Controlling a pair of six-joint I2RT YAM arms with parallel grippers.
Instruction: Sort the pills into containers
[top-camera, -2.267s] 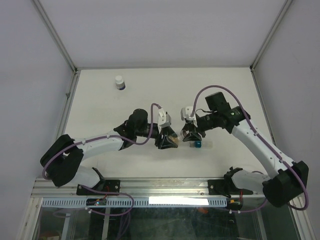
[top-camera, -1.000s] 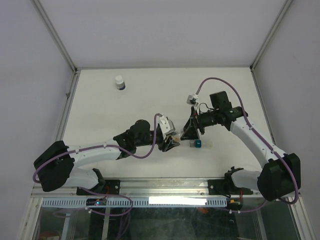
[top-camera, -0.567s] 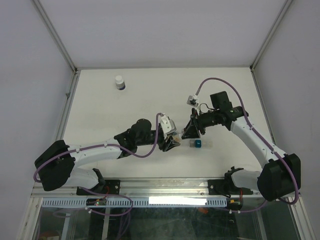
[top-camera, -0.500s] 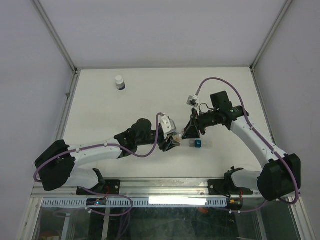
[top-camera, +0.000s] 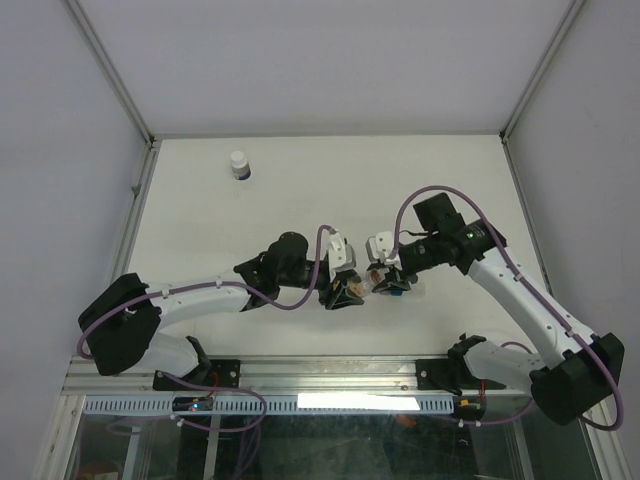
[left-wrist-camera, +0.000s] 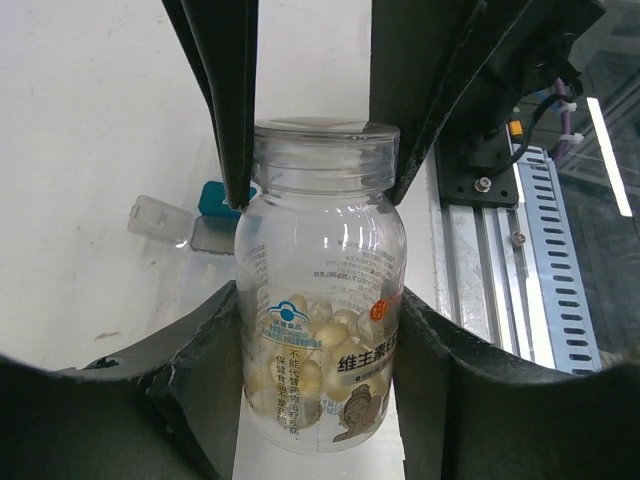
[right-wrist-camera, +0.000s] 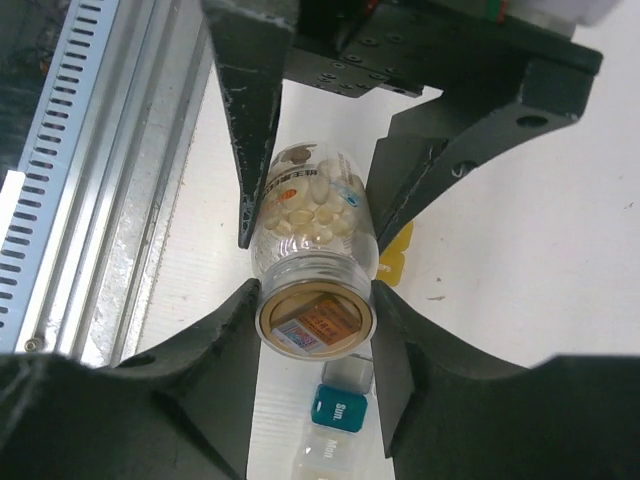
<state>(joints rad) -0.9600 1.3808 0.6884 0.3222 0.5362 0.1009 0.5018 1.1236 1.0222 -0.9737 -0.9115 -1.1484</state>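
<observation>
Two facing grippers (top-camera: 342, 292) (top-camera: 386, 280) around one bottle (left-wrist-camera: 320, 300)

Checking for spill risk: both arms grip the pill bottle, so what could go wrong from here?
1. The left fingers hold the bottle roughly level while the right fingers clamp its cap. Once it is uncapped, pills could spill onto the table.
2. The teal container and yellow container sit close by; a slip or dropped cap could knock them.
</observation>
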